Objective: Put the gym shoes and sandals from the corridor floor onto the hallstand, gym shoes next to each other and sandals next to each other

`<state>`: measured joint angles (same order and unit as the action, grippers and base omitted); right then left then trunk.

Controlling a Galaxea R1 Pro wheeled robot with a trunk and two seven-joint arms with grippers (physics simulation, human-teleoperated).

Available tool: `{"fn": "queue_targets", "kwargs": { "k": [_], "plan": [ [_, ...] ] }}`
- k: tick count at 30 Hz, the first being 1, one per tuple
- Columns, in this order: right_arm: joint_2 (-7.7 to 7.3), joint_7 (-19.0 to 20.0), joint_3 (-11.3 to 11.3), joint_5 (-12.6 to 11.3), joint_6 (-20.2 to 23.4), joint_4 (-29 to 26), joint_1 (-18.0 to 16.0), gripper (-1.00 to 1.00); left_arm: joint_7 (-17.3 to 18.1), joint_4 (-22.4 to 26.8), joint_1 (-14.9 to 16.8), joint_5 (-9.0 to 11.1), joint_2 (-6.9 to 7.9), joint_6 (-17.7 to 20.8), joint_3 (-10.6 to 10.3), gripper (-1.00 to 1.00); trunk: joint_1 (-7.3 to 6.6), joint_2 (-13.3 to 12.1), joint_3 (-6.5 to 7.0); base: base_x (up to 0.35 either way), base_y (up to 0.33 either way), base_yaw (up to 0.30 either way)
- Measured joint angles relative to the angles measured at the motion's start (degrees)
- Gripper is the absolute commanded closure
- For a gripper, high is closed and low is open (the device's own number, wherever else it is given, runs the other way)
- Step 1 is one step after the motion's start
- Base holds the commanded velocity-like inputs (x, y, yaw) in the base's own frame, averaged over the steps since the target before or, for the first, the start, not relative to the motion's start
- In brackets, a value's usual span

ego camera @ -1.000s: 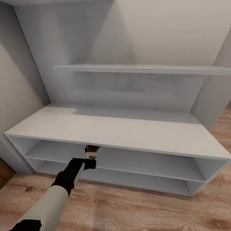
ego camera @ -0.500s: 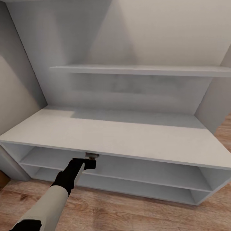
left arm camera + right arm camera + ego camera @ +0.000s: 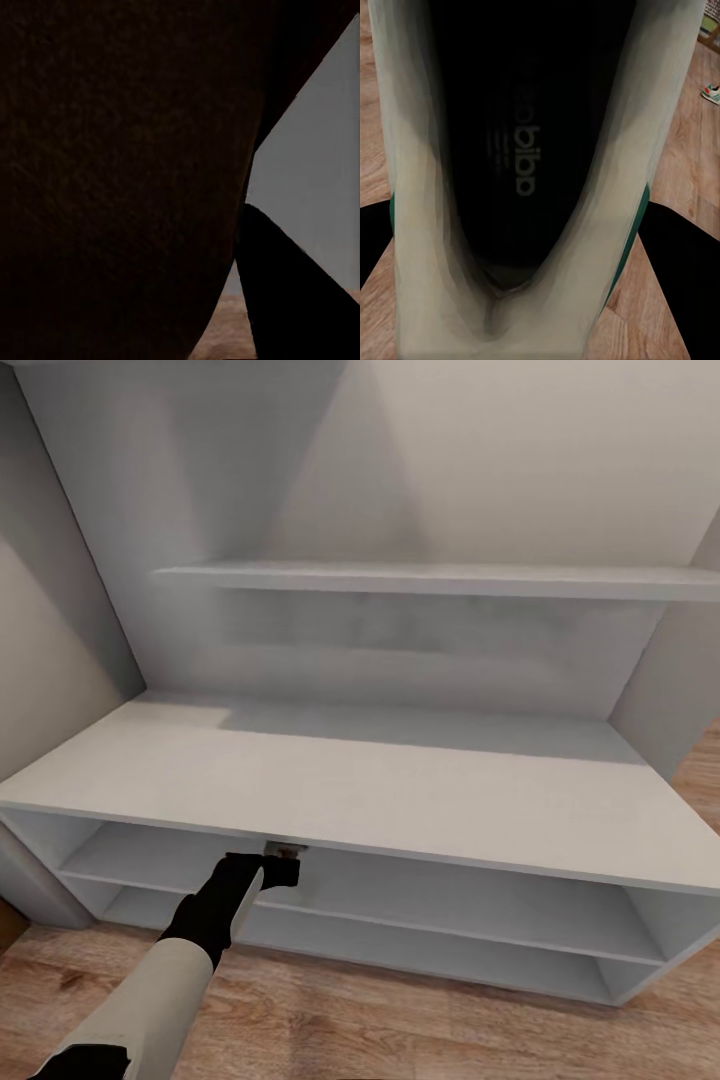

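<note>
Reaching with left gripper [image 3: 284, 849] under hallstand [image 3: 400, 800] top, over upper shelf | pinching dark brown sandal [image 3: 120, 180], hidden from head view | right gripper clamped on gym shoe [image 3: 521, 187], second gym shoe [image 3: 710, 93] on corridor floor [image 3: 690, 172] well apart | left arm nearer rack.

- Long low hallstand [image 3: 330, 785]: light grey.
- Wood-grain plank floor [image 3: 400, 1020]: light brown.
- Lace-up gym shoe [image 3: 420, 225]: white, green stripe, dark insole.
- Leather sandal [image 3: 112, 165]: dark brown.
</note>
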<state>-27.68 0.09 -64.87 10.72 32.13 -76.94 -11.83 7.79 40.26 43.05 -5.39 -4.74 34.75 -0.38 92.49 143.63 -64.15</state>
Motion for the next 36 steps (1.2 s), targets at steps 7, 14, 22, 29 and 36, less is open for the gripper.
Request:
{"fn": "queue_targets", "kwargs": {
  "k": [7, 14, 22, 29, 36],
  "plan": [
    [0.00, 0.0, 0.0, 0.0, 0.0, 0.0, 0.0, 1.00, 0.0, 0.0, 0.0, -0.1, 0.09, 0.0, 0.0, -1.00, 0.00, 0.0, 0.00, 0.000, 0.000, 0.000],
    [0.00, 0.0, 0.0, 0.0, 0.0, 0.0, 0.0, 1.00, 0.0, 0.0, 0.0, -0.1, 0.09, 0.0, 0.0, -1.00, 0.01, 0.0, 0.00, -0.057, 0.000, 0.000],
    [0.00, 0.0, 0.0, 0.0, 0.0, 0.0, 0.0, 1.00, 0.0, 0.0, 0.0, -0.1, 0.09, 0.0, 0.0, -1.00, 0.04, 0.0, 0.00, -0.321, 0.000, 0.000],
    [0.00, 0.1, 0.0, 0.0, 0.0, 0.0, 0.0, 1.00, 0.0, 0.0, 0.0, -0.1, 0.09, 0.0, 0.0, -1.00, 0.04, 0.0, 0.00, -0.338, 0.000, 0.000],
    [0.06, 0.2, -0.1, -0.1, -0.1, 0.0, 0.0, 1.00, 0.1, 0.0, 0.0, -0.1, 0.09, 0.0, 0.0, -1.00, 0.04, 0.0, 0.00, -0.339, 0.000, 0.000]
  ]
}}
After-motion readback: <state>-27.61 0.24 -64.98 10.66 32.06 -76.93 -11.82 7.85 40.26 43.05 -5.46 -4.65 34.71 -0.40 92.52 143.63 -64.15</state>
